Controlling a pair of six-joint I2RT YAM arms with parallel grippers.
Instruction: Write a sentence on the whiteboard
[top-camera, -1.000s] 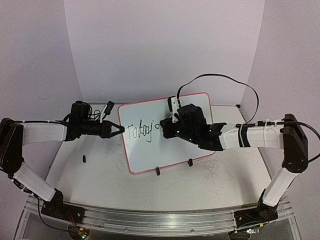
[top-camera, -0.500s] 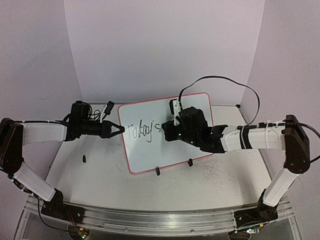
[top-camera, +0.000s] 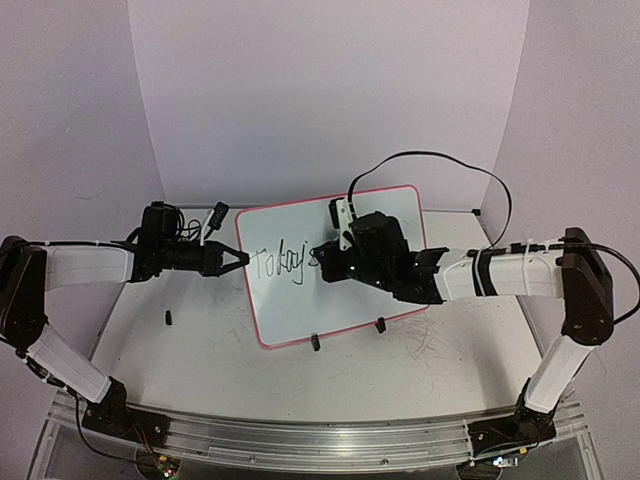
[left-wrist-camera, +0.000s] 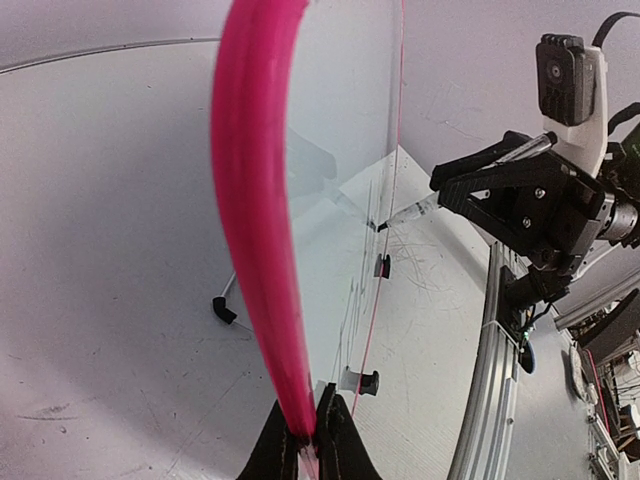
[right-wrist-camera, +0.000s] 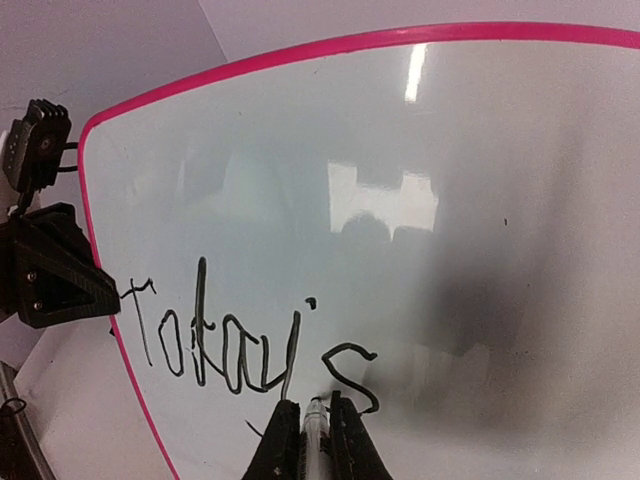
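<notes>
Now the sentence (right-wrist-camera: 245, 362) reads "Today's", its final s newly added.

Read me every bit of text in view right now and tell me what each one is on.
"Today's": black marker handwriting on the left part of the whiteboard. The final s sits right at the marker tip.
Grey scribbles on the table: scratch marks only, no letters.
Arms and wrist cameras: no label or brand is readable, and any print there is too small to make out.
</notes>
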